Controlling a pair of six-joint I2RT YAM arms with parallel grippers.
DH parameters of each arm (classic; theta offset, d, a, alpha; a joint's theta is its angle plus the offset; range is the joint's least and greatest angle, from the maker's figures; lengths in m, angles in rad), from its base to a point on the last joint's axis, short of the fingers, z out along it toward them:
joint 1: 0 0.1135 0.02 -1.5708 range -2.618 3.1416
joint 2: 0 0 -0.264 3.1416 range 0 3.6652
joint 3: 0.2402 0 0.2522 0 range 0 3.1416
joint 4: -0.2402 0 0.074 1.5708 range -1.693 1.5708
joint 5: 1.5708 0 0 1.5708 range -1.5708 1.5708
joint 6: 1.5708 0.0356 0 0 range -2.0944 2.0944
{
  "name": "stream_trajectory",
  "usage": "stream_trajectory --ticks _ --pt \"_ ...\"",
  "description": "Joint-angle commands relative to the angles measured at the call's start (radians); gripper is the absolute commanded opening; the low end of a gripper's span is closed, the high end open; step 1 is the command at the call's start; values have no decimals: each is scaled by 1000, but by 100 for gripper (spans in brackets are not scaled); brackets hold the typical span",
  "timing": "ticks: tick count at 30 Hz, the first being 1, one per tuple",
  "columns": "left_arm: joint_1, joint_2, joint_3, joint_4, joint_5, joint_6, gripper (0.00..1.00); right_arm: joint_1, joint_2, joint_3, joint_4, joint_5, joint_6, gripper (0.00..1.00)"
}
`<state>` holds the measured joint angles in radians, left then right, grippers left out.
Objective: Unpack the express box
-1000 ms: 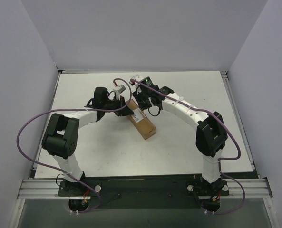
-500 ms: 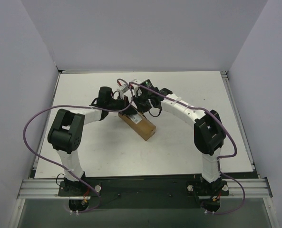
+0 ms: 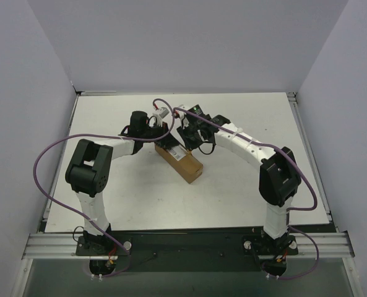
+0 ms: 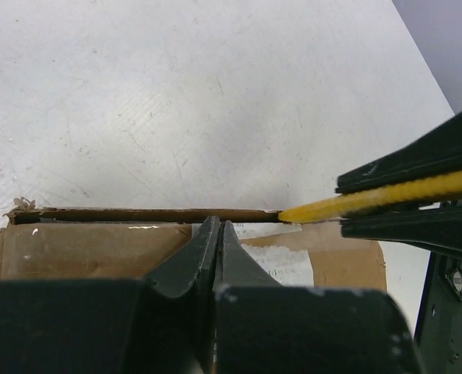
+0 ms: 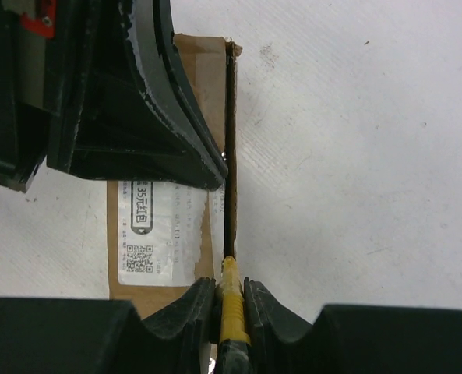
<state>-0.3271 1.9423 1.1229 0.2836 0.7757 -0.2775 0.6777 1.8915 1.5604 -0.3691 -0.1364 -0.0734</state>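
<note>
The express box (image 3: 182,162) is a brown carton with a white label, lying at an angle mid-table. In the left wrist view my left gripper (image 4: 217,224) is shut and empty, its tips resting on the box top (image 4: 82,249) by the label. My right gripper (image 5: 231,290) is shut on the yellow-black utility knife (image 5: 232,300). The knife tip (image 4: 308,209) sits at the end of a dark open slit (image 5: 229,140) along the box's long edge. In the top view the left gripper (image 3: 164,143) and the right gripper (image 3: 186,143) meet over the box's far end.
The white table (image 3: 251,185) is walled by grey panels on three sides. Purple cables (image 3: 47,158) loop off both arms. The left gripper's fingers (image 5: 137,101) lie close beside the knife's line on the box.
The left gripper has moved in onto the box's far end. That end has swung a little to the left. The right gripper with the knife stays at the box.
</note>
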Motion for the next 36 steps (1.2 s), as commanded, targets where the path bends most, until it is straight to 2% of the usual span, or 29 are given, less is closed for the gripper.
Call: stream_trajectory --ticks 1,15,28,31,36 --pt "8 49 -9 -52 -145 -9 0 23 -109 -20 -125 -6 12 0" --pt "3 40 -40 -31 -179 -20 0 11 -192 -128 -206 -35 32 0" --pt "-1 24 -57 -24 -223 -12 0 -7 -238 -125 -298 -68 49 0" --pt "0 21 -58 6 -182 -31 0 -29 -258 -126 -310 -46 70 0" --pt "19 -60 -48 178 101 -159 0 -147 -255 -31 -303 -63 145 0"
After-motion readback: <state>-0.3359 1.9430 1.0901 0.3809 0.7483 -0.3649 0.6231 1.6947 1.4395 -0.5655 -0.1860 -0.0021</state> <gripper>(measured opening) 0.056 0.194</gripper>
